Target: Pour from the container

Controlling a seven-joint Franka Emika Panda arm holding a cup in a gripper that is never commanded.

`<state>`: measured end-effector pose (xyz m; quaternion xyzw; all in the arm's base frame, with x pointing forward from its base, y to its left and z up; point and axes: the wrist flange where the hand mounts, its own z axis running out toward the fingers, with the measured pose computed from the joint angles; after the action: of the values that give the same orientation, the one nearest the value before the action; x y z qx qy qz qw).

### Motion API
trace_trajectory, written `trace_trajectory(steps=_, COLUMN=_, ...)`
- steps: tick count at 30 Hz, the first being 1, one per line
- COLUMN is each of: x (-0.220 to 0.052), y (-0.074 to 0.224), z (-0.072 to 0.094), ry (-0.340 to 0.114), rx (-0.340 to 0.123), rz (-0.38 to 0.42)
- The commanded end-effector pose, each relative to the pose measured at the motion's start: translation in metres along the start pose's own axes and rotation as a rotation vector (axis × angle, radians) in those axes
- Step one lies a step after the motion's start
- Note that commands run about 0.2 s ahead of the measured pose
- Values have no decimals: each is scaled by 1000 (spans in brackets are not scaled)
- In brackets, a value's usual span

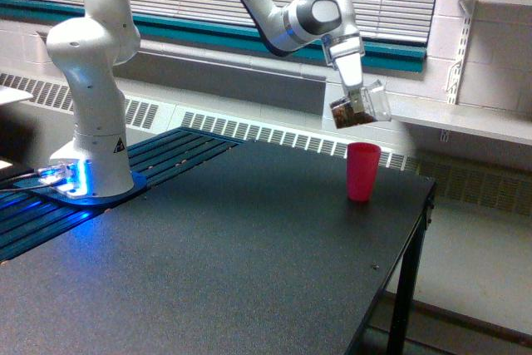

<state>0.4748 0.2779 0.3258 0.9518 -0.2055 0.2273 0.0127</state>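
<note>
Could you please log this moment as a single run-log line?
phase: pre-pour | tool: shut on clear container, tilted, brown bits inside | position: above pink cup | pink cup: upright on table | spill: none visible
</note>
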Motion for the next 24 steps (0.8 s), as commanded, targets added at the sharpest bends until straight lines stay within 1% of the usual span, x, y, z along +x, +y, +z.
trace_trajectory(steps=1, x=-11, y=-6, z=-12, ry=11, rx=32, rz=44)
trace_trajectory(steps=5, x=-9, y=-1, z=-11, ry=8, rx=25, rz=55)
trace_trajectory(steps=13, x=0, y=19, z=-9, ry=5, rx=-10, rz=69)
trace_trajectory(steps=20, x=6, y=38, z=-6, ry=-12, rx=-32, rz=72)
trace_trajectory(steps=24, x=12, y=45, z=-8, ry=-22, rx=-33, rz=75)
